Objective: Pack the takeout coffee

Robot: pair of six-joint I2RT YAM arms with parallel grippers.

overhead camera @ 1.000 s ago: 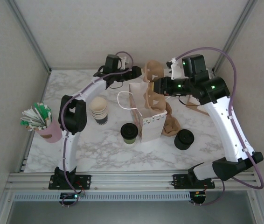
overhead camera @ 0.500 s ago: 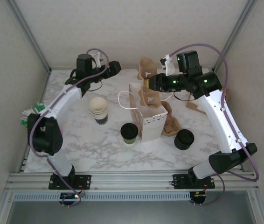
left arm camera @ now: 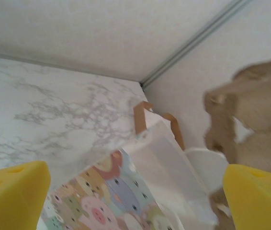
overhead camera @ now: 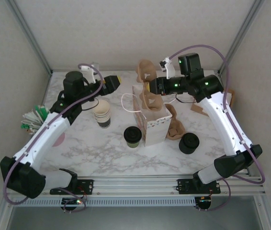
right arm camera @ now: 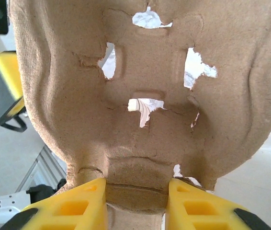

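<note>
The takeout coffee (overhead camera: pixel 132 136), a dark cup with a black lid, stands on the marble table just left of the white paper bag (overhead camera: pixel 155 125). My right gripper (overhead camera: pixel 152 86) is shut on a brown pulp cup carrier (overhead camera: pixel 145 73) and holds it on edge over the bag's open mouth. In the right wrist view the carrier (right arm camera: pixel 145 81) is pinched between the yellow fingers (right arm camera: pixel 68 206). My left gripper (overhead camera: pixel 112 82) hangs open left of the bag, nothing between its fingers. Its view shows the bag's animal print (left arm camera: pixel 109 189) and the carrier (left arm camera: pixel 257 110).
A stack of lidless cream cups (overhead camera: pixel 101 113) stands left of the coffee. A squat black stack of lids (overhead camera: pixel 189 143) and more pulp carriers (overhead camera: pixel 176 127) lie right of the bag. A pink cup of sachets (overhead camera: pixel 39 120) sits at the left edge.
My left arm has swung away from the bag's rim toward the left. My right gripper has carried the carrier leftward over the bag's mouth.
</note>
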